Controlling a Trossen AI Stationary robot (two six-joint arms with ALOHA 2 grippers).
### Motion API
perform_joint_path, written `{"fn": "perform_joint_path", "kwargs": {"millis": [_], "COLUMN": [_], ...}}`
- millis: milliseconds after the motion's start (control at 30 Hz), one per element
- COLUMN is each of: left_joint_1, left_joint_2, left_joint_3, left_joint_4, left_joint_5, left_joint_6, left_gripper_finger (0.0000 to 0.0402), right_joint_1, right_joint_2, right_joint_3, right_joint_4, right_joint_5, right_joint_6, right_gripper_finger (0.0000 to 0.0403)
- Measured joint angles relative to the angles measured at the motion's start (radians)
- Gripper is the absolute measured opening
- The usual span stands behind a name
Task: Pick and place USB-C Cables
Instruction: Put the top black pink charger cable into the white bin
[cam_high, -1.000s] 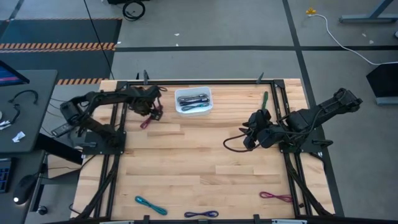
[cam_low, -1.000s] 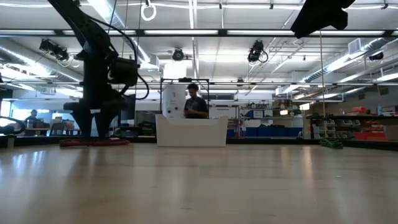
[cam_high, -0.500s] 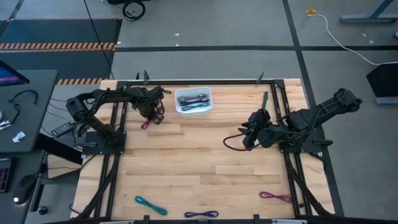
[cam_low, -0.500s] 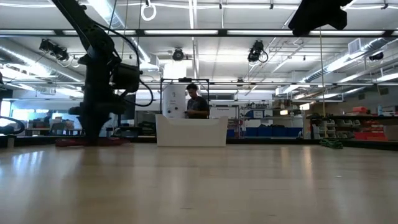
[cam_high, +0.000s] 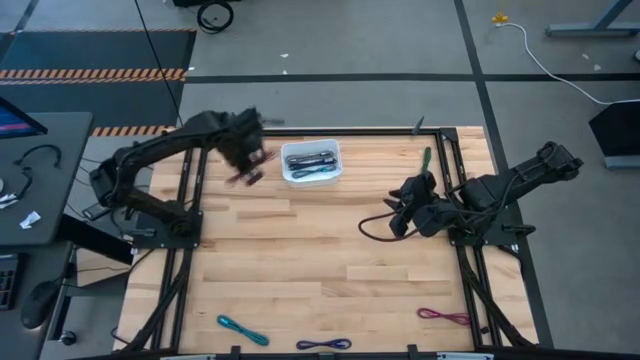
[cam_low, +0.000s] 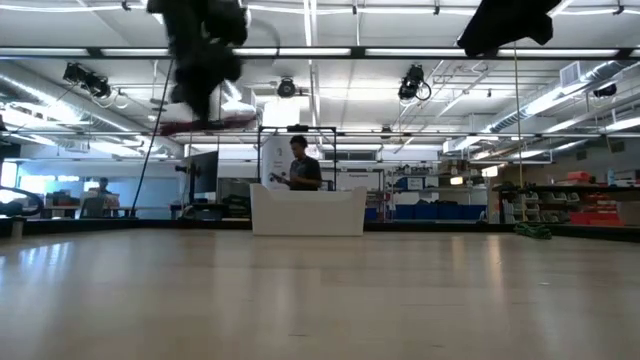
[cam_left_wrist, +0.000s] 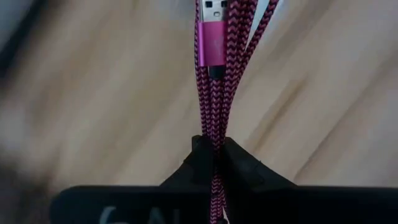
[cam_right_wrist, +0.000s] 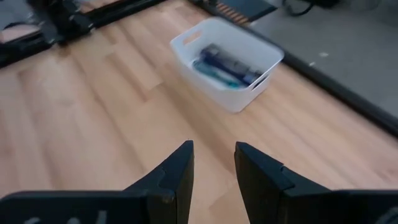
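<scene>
Left claw (cam_left_wrist: 213, 163) clamps magenta USB-C cable (cam_left_wrist: 216, 81), raised above counter (cam_high: 300, 260) beside white bin (cam_high: 311, 162); right claw (cam_right_wrist: 213, 167) parted, empty.

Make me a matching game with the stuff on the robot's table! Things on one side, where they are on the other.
Things:
1. magenta cable
2. teal cable
3. green cable
4. white bin

Places:
A. near table edge, left side
B. far edge, holding cables
C. pinched in the left gripper, off the table
D. far right, by the frame rail

Pairs: 1-C, 2-A, 3-D, 4-B
</scene>
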Motion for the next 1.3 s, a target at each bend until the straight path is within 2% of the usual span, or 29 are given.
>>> {"fn": "perform_joint_path", "kwargs": {"millis": [100, 233, 467, 600, 900, 1067, 1200, 1300], "left_joint_1": [-0.042, -0.103, -0.150, -0.149, -0.141, -0.142, -0.141, -0.142], "left_joint_2": [0.040, 0.130, 0.346, 0.431, 0.524, 0.530, 0.521, 0.519], "left_joint_3": [0.063, 0.080, 0.077, 0.077, 0.078, 0.084, 0.141, 0.178], "left_joint_4": [0.236, 0.498, 0.692, 0.700, 0.630, 0.629, 0.571, 0.564], "left_joint_5": [0.088, 0.103, 0.097, 0.077, 0.057, 0.034, 0.027, -0.050], "left_joint_6": [-0.039, -0.007, 0.106, 0.146, 0.237, 0.207, 0.193, 0.237], "left_gripper_finger": [0.0016, 0.0016, 0.0016, 0.0018, 0.0018, 0.0022, 0.0017, 0.0016], "right_joint_1": [-0.013, -0.022, -0.021, -0.021, -0.021, -0.021, -0.021, -0.021], "right_joint_2": [0.000, 0.000, 0.000, 0.000, 0.000, 0.000, 0.000, 0.000], "right_joint_3": [0.000, 0.000, 0.000, 0.000, 0.000, 0.000, 0.000, 0.000], "right_joint_4": [0.002, 0.004, 0.015, 0.042, 0.085, 0.093, 0.094, 0.093], "right_joint_5": [0.023, 0.023, -0.004, -0.054, -0.068, -0.068, -0.067, -0.053], "right_joint_6": [-0.004, -0.013, 0.014, 0.016, 0.018, 0.017, 0.015, 0.012], "right_gripper_finger": [0.0122, 0.0122, 0.0122, 0.0122, 0.0122, 0.0122, 0.0122, 0.0122]}}
